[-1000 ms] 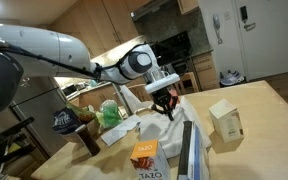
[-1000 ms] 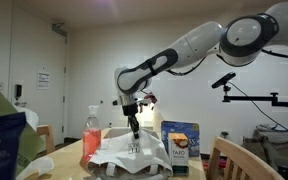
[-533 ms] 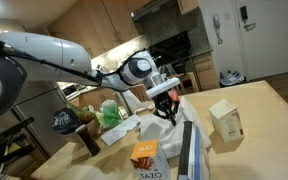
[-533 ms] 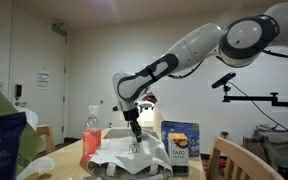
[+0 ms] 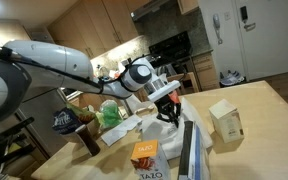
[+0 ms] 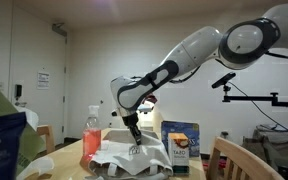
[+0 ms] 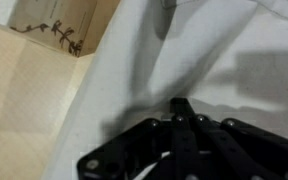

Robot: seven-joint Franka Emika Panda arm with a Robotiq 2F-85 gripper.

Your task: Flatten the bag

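Wrist view: the robot's black end effector (image 7: 184,112), fingers clenched together on nothing, bears down on the large white crinkled thin-walled bag (image 7: 209,50), which lies spread on the pale wooden bench (image 7: 24,95). Closed fingers likely serve as a blunt pusher for squeezing out air and creases (a judgement, not a certainty). In an exterior view the bag (image 5: 149,128) sits mid-bench, hemmed by clutter. An orange carton (image 5: 144,154) nearby carries lettering that looks like "TAZO". The bag's own faint print is unreadable.
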